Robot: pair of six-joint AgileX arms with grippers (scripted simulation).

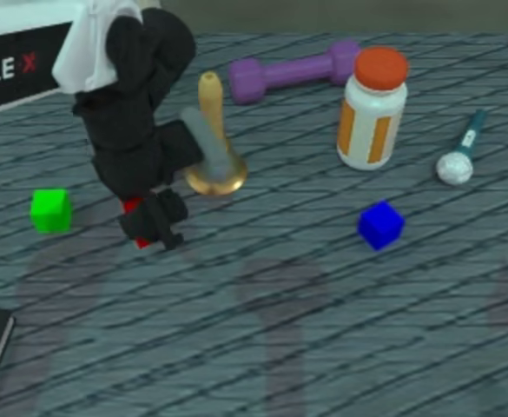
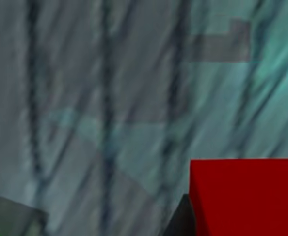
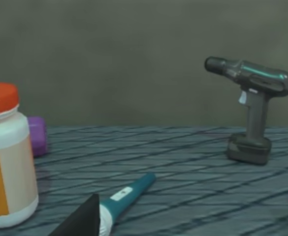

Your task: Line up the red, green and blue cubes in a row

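One cube, the red cube (image 1: 132, 207), was covered by the left gripper (image 1: 155, 228) near the table's (image 1: 280, 330) left edge, its finger state impossible to tell.

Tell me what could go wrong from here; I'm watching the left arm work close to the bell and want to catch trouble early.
1. The left gripper is down over the red cube, mostly hiding it; a poor grip could nudge the cube aside.
2. The brass bell stands right beside that arm, so a swing could tip it.
3. The blue cube lies far from the green cube, so lining up needs long carries.
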